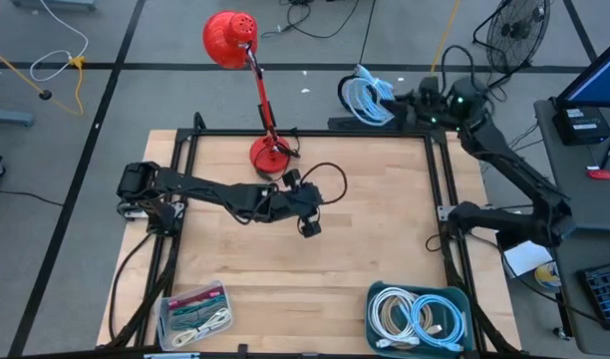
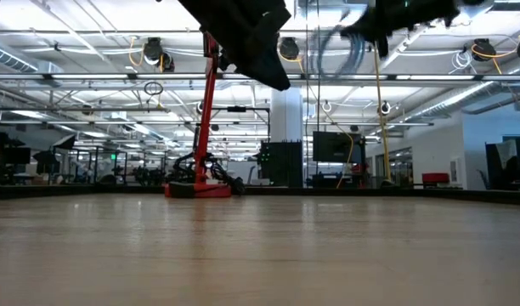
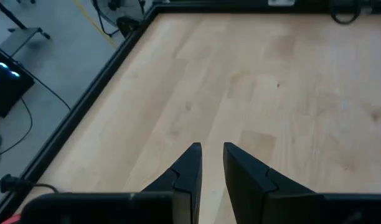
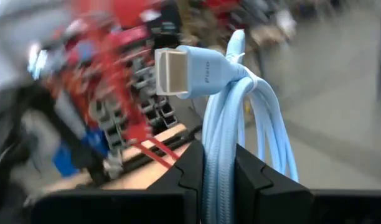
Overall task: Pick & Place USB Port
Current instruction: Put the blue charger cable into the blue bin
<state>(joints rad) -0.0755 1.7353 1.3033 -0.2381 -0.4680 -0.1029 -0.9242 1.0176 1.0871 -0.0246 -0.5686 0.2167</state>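
Pale blue braided cord fills the right wrist view: the right gripper (image 4: 218, 171) is clenched on a coiled USB cable (image 4: 240, 118), the two dark fingers (image 4: 187, 168) pinching the bundle low down while the loops rise between them. The cable's plug (image 4: 172, 73) sticks out sideways at the top of the coil, its metal end bare and facing away from the loops. From above, that same coil (image 1: 370, 100) hangs at the far right corner of the table (image 1: 385, 229), right over the black frame edge, with the right arm reaching back along the table's right side.

Nearest the camera edge of the table sit two bins: a blue bin (image 1: 421, 317) at the right, holding more coiled cables in white and light blue, and a clear container (image 1: 194, 314) at the left, with small mixed items inside that are too small to name.

Mid-table, the left gripper (image 1: 311, 227) hovers above bare wood, well apart from both bins. Its fingers (image 3: 184, 171) stand slightly parted with a narrow gap, holding nothing, only plank showing between them.

Farther back, a red desk lamp (image 1: 255, 85) stands with its base (image 1: 270, 155) on the table's far edge, just beyond the left arm's wrist.
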